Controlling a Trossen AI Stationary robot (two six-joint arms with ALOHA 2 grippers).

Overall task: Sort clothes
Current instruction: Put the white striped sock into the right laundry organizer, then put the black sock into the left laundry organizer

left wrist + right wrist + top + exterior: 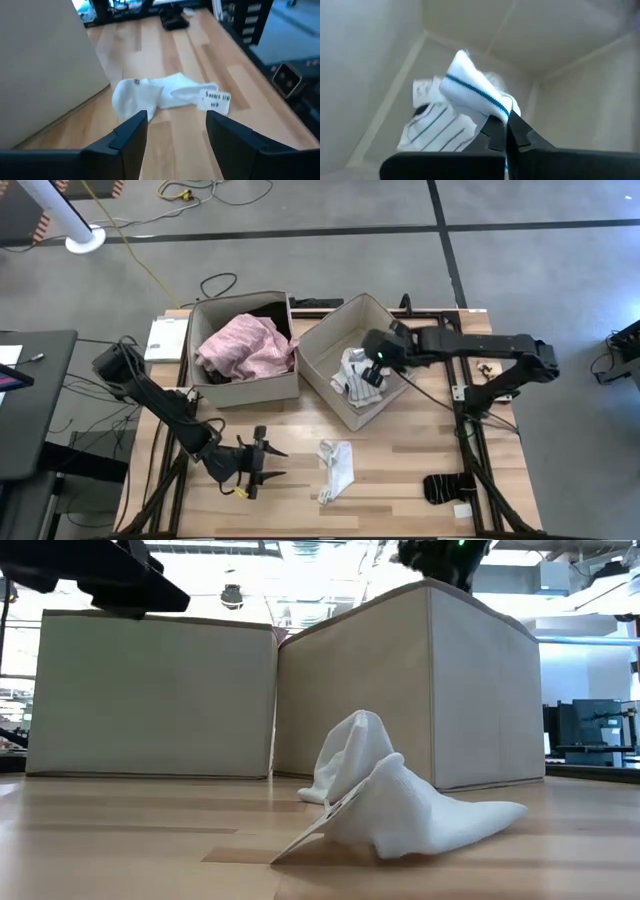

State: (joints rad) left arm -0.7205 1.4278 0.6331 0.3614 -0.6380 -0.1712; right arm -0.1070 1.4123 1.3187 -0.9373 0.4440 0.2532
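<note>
Looking down from overhead, the left gripper (268, 463) hangs over the table with its fingers spread, and the white sock (337, 468) lies crumpled on the wood just ahead of the tips, not touching them; the right gripper (373, 370) is up over the right-hand beige box (322, 350), pinching a white striped sock (352, 370), while the pink garment (245, 348) fills the left-hand box (244, 390). At table height, the white sock (400, 805) slumps in a soft peaked heap in front of both boxes, limp and light by the look of it, so it should fold over whatever lifts it. From the left wrist, the two fingers (131, 136) stand apart with the sock (160, 95) beyond the gap, a paper label (215, 98) at its far end; I'd say the bunched middle fold is the place to bite, since a flat edge may slip out. From the right wrist, the fingers (496, 131) are pressed together on the blue-striped sock (470, 85), which droops past the tips over other striped pieces (432, 127) on the box floor.
</note>
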